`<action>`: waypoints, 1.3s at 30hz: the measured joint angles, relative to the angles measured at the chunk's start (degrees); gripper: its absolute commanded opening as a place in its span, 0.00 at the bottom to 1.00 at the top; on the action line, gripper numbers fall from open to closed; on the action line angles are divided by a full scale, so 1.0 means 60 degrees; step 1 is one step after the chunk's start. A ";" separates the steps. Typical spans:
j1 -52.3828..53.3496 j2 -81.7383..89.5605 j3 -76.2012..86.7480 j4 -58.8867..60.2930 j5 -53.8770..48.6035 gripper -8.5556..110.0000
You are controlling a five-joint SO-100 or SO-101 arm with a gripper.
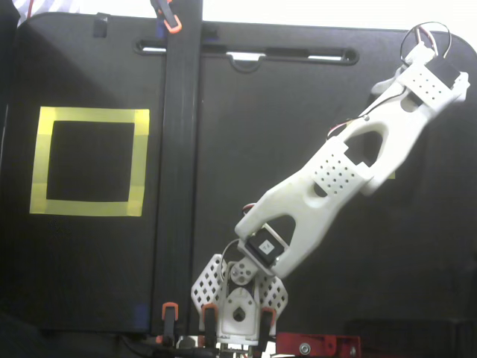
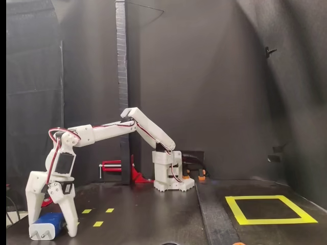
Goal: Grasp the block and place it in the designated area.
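In a fixed view from the side, the dark-blue block [image 2: 47, 224] lies on the black table at the far left, its two pale prongs facing the camera. My gripper [image 2: 51, 227] points down over it, open, with one white finger on each side; the right finger [image 2: 70, 220] stands close to the block's edge. The block rests on the table. From above, the white arm [image 1: 339, 175] reaches to the upper right, and its wrist hides the block. The designated area, a yellow tape square [image 1: 89, 115], lies far left there and at the right [image 2: 232, 208] in the side view.
A raised black strip [image 1: 182, 171] runs across the table between the arm's side and the yellow square. Small yellow marks [image 2: 98, 223] sit near the gripper. A red clamp [image 2: 115, 167] and a dark upright post [image 2: 121, 76] stand behind the arm base [image 2: 171, 176].
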 measured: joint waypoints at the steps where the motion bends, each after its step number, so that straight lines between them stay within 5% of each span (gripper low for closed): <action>1: 0.0000 0.0000 0.0000 0.0000 0.0000 0.36; 16: 0.0000 0.0000 0.0117 -0.0044 0.0000 0.25; 39: 0.0000 0.0015 0.0381 0.0132 0.0044 0.25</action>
